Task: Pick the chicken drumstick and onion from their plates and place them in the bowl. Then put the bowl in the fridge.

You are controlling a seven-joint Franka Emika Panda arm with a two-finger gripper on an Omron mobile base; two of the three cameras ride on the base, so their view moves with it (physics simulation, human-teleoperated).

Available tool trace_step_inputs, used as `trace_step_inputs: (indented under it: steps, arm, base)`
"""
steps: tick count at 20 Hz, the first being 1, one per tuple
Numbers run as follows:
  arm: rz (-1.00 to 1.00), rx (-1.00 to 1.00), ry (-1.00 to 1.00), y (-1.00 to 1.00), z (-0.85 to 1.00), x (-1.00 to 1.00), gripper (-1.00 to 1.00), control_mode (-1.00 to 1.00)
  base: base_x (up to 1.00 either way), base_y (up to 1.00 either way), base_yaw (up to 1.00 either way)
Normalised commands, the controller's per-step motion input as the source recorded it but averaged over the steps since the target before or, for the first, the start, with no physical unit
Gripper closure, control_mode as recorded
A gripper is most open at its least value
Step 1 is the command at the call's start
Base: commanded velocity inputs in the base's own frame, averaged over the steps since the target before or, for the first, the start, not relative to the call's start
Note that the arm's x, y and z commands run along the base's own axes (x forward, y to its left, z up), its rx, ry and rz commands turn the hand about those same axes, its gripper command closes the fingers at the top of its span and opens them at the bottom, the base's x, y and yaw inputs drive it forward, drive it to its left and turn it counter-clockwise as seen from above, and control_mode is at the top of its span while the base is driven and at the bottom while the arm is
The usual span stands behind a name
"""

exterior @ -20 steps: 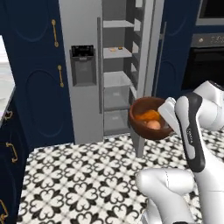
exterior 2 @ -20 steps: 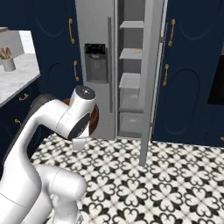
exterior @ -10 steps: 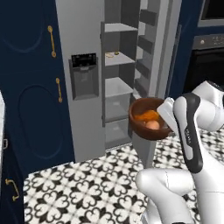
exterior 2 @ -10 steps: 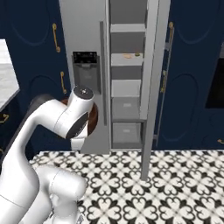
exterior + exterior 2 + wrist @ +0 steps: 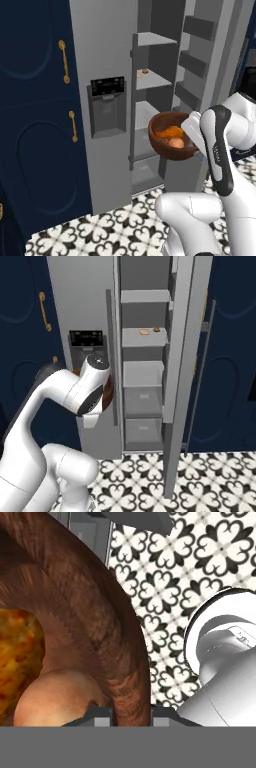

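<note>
One bowl [image 5: 170, 136], glossy reddish-brown, hangs in the air in front of the open fridge [image 5: 150, 105], carried by the gripper [image 5: 131, 712]. Its two dark fingertips are pressed onto the bowl's rim, one inside the wall and one outside, as the hand view shows at its lower edge. Two food items lie inside the bowl: one chicken drumstick [image 5: 168, 132], orange-brown, toward the back wall, and one onion [image 5: 176, 143], round and tan, just beside it toward the near rim. In the hand view the onion [image 5: 57, 697] sits against the inner wall next to the drumstick [image 5: 17, 657].

One fridge door stands swung wide on the right, with grey door racks [image 5: 197, 60] on its inner side; the other door, shut, bears one dark dispenser panel [image 5: 107, 106] and one long vertical handle [image 5: 109, 356]. Grey inner shelves [image 5: 143, 336] are stacked in the open compartment; two small pale items [image 5: 149, 331] rest on one of them, too small to identify. Navy cabinets [image 5: 35, 110] with two brass handles [image 5: 64, 61] stand left of the fridge. Patterned black-and-white floor tiles [image 5: 200, 481] lie below.
</note>
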Motion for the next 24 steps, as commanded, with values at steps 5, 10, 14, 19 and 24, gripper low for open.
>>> trace_step_inputs:
  steps: [5,10,14,19,24]
  arm:
    - [0.00,0.00,0.00,0.00,0.00,0.00,1.00,1.00]
    - [0.00,0.00,0.00,0.00,0.00,0.00,1.00,1.00]
    - [0.00,0.00,0.00,0.00,0.00,0.00,1.00,1.00]
    - [0.00,0.00,0.00,0.00,0.00,0.00,1.00,1.00]
    - [0.00,0.00,0.00,0.00,0.00,0.00,1.00,1.00]
  base:
    - [0.57,-0.17,0.00]
    - [0.78,-0.02,0.00]
    - [0.61,-0.32,0.03]
    - [0.57,-0.30,0.12]
    - [0.57,-0.08,0.11]
